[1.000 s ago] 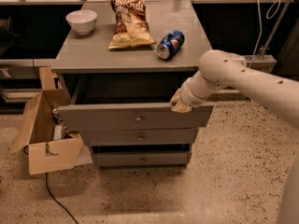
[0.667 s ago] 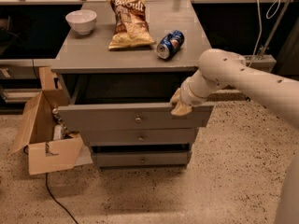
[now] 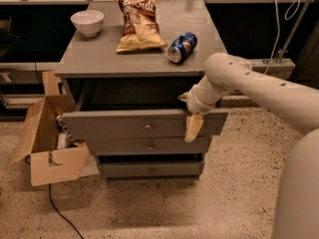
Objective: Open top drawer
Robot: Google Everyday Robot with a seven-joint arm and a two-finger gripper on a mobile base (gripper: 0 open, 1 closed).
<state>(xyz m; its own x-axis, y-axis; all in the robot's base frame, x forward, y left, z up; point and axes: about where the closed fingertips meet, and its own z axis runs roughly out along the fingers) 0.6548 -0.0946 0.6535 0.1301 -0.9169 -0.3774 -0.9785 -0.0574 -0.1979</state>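
Observation:
The top drawer point(image 3: 119, 126) is the widest grey front of the three, with a small round metal knob point(image 3: 147, 127) at its centre. It stands pulled out from the cabinet, with a dark gap above and behind its front panel. My gripper point(image 3: 192, 122) is at the right part of the drawer's top edge, well right of the knob, and hangs down over the front panel. My pale arm point(image 3: 249, 81) reaches in from the right.
On the cabinet top point(image 3: 99, 59) stand a white bowl point(image 3: 87, 22), a chip bag point(image 3: 139, 23) and a lying soda can point(image 3: 182, 47). The two narrower drawers point(image 3: 149, 158) sit below. An open cardboard box point(image 3: 47, 151) and a cable point(image 3: 60, 210) lie on the floor at left.
The gripper has dropped a little lower over the drawer's front panel. The drawer itself has not visibly moved.

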